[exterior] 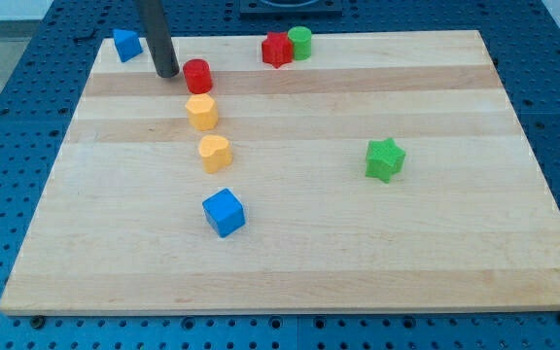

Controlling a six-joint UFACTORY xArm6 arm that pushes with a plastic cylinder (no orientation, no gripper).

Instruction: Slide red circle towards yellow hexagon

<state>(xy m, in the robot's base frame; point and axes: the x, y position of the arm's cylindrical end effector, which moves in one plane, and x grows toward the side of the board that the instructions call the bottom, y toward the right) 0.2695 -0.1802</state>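
The red circle sits near the view's top left on the wooden board. The yellow hexagon lies just below it, with a small gap between them. My tip rests on the board just left of the red circle, close to it or touching it. The dark rod rises from the tip out of the view's top.
A yellow heart lies below the hexagon. A blue cube lies below that. A blue block is at the top left corner. A red star and green circle touch at the top. A green star is at the right.
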